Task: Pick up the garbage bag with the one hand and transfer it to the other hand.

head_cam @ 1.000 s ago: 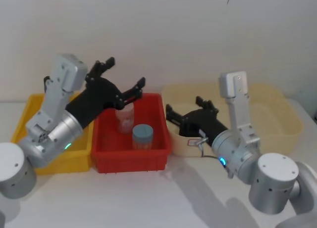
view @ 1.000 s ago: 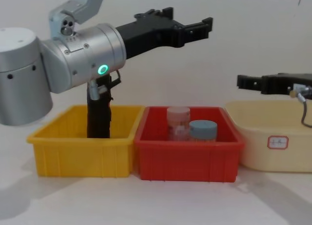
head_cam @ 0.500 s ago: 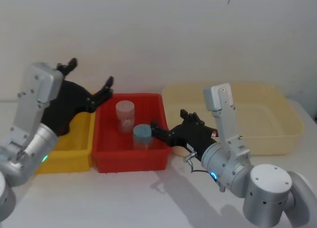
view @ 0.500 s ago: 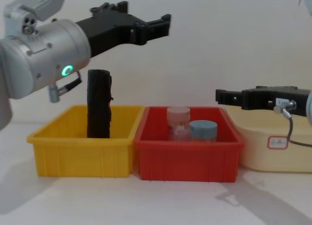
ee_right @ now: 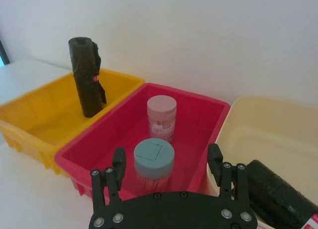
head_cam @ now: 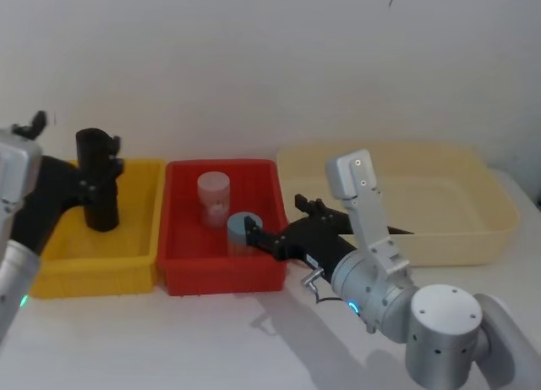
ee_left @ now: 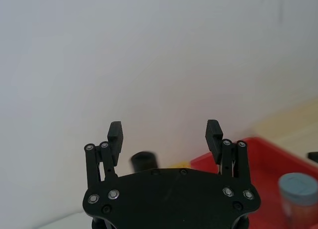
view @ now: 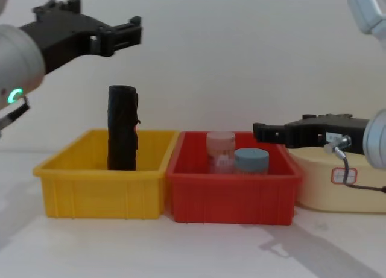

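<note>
Head view: a yellow bin (head_cam: 139, 263) sits at the left of the white worktop (head_cam: 169, 339), and the garbage bag (head_cam: 97, 180) stands upright in its far part. Just right of it, a red bin (head_cam: 221, 276) holds a pink-capped jar (head_cam: 213, 197) and, nearer, a blue-lidded jar (head_cam: 243, 229). A cream tub (head_cam: 490, 205) lies at the right. The right tool (head_cam: 254, 235) reaches over the red bin's near right corner.

Left wrist view: the left tool (ee_left: 164, 136) is spread wide and holds nothing.

Right wrist view: the right tool is equally wide open and empty above the blue-lidded jar; a second black roll (ee_right: 278, 195) lies in the cream tub.

Chest view: the left tool hangs high above the yellow bin, well clear of the bag's top.
</note>
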